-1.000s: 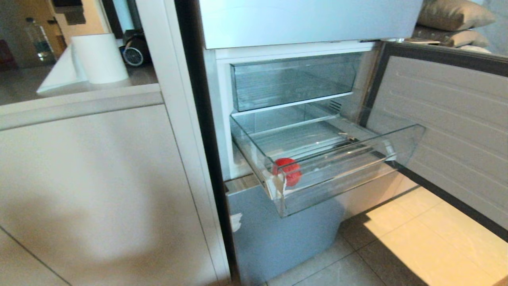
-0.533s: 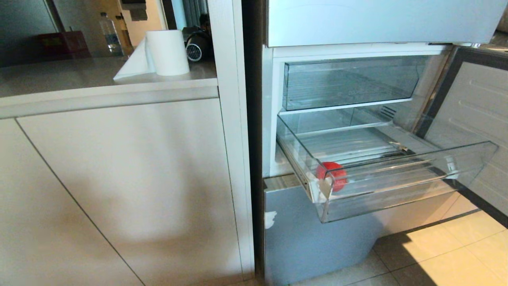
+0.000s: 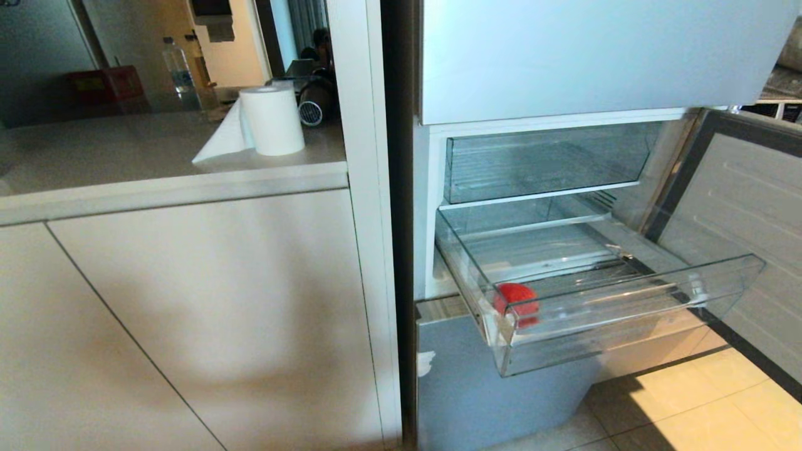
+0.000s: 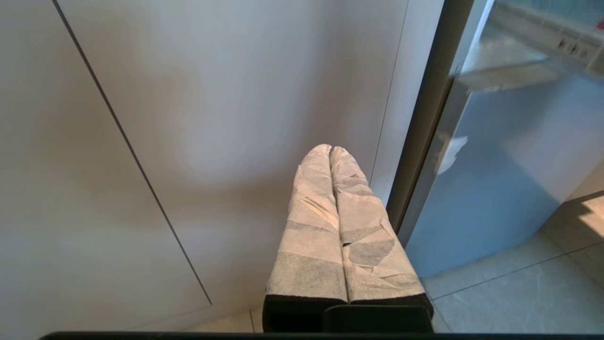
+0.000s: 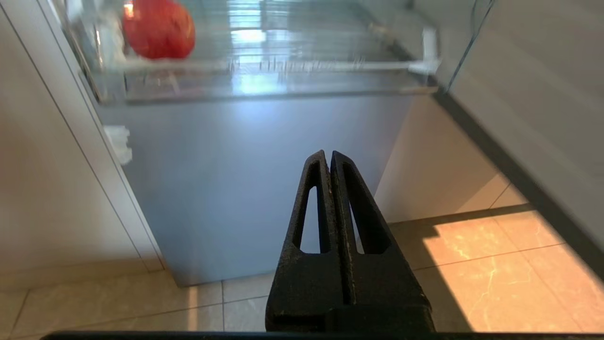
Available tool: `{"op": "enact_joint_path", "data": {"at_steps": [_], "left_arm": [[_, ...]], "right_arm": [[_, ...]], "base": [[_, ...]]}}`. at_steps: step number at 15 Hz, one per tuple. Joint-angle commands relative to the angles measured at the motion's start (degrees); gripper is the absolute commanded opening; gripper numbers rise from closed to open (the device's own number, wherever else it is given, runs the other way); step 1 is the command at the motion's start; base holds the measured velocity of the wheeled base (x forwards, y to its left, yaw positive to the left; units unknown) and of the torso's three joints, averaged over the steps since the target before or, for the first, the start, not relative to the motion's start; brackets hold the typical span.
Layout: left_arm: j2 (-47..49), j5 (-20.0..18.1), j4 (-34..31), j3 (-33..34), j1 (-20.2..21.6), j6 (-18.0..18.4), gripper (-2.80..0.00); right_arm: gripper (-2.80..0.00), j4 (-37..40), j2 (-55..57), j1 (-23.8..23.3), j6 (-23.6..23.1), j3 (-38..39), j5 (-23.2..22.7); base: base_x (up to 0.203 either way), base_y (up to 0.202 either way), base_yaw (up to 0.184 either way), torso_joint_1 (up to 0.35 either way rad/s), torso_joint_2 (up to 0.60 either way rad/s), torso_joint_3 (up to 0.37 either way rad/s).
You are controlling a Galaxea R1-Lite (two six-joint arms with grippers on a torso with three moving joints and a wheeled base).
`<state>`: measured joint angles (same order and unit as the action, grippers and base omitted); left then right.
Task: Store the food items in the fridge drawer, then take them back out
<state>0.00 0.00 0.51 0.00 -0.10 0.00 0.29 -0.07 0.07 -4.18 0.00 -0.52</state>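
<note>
The clear fridge drawer [image 3: 626,313] stands pulled out of the pale-blue fridge. One round red food item [image 3: 515,299] lies in its front left corner; the same red piece [image 5: 159,28] shows through the drawer [image 5: 264,75] in the right wrist view. No other food item shows. My right gripper [image 5: 329,156] is shut and empty, low in front of the fridge's blue lower panel, below the drawer. My left gripper [image 4: 330,148], wrapped in white, is shut and empty, facing the white cabinet front. Neither arm appears in the head view.
The fridge door [image 3: 739,225] hangs open at the right. Above the pulled-out drawer sits a closed clear drawer [image 3: 545,160]. A white cabinet [image 3: 207,313] stands left of the fridge, with a paper roll [image 3: 272,119] and a bottle [image 3: 174,66] on its counter. Tiled floor [image 3: 720,407] lies below.
The head view has swung left and risen, so the whole scene shifted right and down in the picture. The drawer, the red item and both arms kept still.
</note>
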Motion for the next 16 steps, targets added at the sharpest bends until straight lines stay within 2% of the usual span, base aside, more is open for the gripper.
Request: {"op": "enact_joint_path", "data": {"at_steps": [1,5,11,16], "left_arm": [[0.0,0.0,0.02,0.09,0.01,0.0,-2.8],[0.0,0.0,0.02,0.09,0.01,0.0,-2.8],[-0.02,0.0,0.02,0.09,0.01,0.0,-2.8],[0.0,0.0,0.02,0.09,0.01,0.0,-2.8]], "right_arm": [[-2.8,-0.03,0.07,0.01,-0.13,0.0,-0.01],[-2.8,0.06,0.07,0.01,-0.3,0.0,-0.19],[-2.8,0.06,0.42,0.01,1.9,0.0,0.08],[-2.8,-1.37,16.05,1.58,2.54,-1.35,-0.06]], "base": [[0.0,0.0,0.0,0.298,-0.59,-0.303],[0.0,0.0,0.0,0.264,-0.53,-0.267],[0.0,0.0,0.0,0.146,-0.29,-0.15],[0.0,0.0,0.0,0.004,-0.01,-0.003]]}}
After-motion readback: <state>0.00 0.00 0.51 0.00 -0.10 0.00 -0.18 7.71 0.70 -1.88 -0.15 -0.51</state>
